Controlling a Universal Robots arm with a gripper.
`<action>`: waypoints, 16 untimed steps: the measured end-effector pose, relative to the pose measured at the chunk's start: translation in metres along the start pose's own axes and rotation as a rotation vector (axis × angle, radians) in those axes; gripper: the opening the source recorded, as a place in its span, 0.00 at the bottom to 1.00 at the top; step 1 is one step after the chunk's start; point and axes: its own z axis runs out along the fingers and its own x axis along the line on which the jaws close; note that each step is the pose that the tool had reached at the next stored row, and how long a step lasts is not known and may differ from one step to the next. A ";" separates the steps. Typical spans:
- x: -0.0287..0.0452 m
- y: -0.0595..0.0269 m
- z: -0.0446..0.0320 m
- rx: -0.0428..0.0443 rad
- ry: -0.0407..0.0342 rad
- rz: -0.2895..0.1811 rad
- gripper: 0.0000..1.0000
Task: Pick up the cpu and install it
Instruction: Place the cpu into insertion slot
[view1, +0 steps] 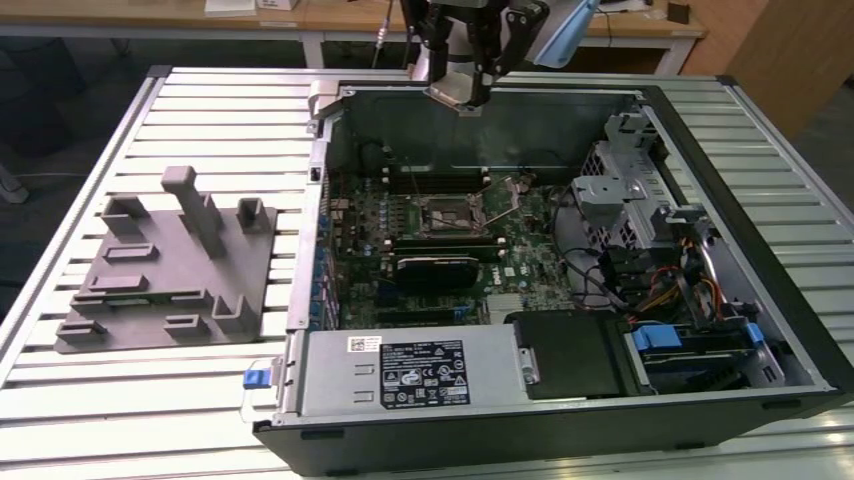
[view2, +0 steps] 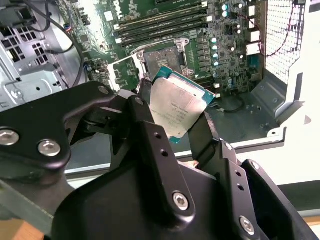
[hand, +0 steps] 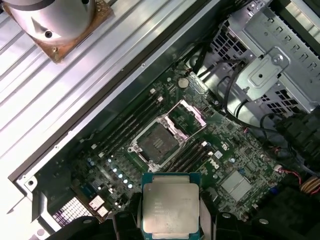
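Note:
The cpu (view2: 177, 110) (hand: 170, 207) is a flat silvery square with a pale green rim, and my gripper (view2: 172, 117) is shut on it, its black fingers (view2: 150, 130) pressing on two opposite edges. In the exterior view my gripper (view1: 467, 100) hangs high over the far wall of the open computer case (view1: 747, 330), with the chip a small pale sliver at its tip. The open socket (view1: 450, 214) (hand: 155, 142) (view2: 162, 60) lies on the green motherboard below, its metal frame and lever raised. The chip is well above the socket and not touching it.
A grey plastic tray (view1: 167, 270) with upright posts lies on the slatted table at the exterior view's left. Inside the case stand memory sticks (hand: 127, 122), a metal drive cage (view1: 627, 190), bundled cables (view1: 654, 280) and a power supply (view1: 400, 370) at the near wall.

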 end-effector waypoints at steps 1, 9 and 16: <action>0.0002 0.0002 0.0001 0.0002 -0.0004 0.010 0.54; 0.0005 0.0004 0.0011 0.0013 -0.0045 0.133 0.54; 0.0007 0.0006 0.0024 0.0025 -0.0086 0.249 0.54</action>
